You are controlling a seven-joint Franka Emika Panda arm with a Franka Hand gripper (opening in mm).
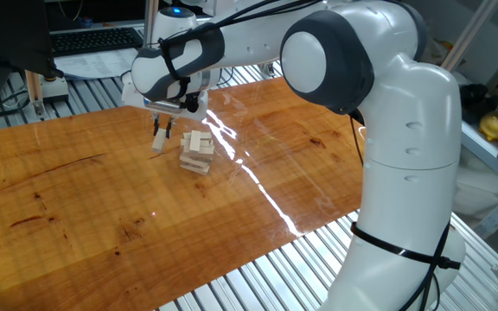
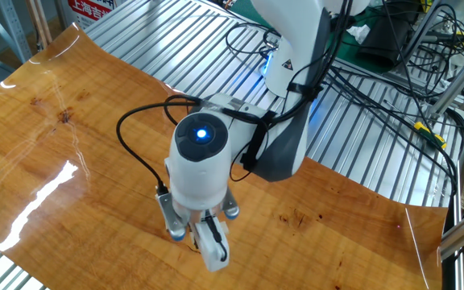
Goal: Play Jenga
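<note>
The Jenga tower point(image 1: 197, 152), a short crosswise stack of pale wooden blocks, stands on the wooden tabletop point(image 1: 102, 199). My gripper point(image 1: 160, 136) hangs just left of it, a small gap away and pointing down. A single pale block point(image 1: 156, 142) hangs upright between its fingers, clear of the tower. In the other fixed view the white hand point(image 2: 201, 173) with its blue light fills the middle and hides the tower and the fingertips.
The ribbed metal bench point(image 1: 258, 276) shows beyond the board's front edge. A keyboard point(image 1: 93, 39) and papers lie behind the board. Cables point(image 2: 377, 76) run across the bench on the far side. The arm's big white base point(image 1: 405, 173) stands at the right.
</note>
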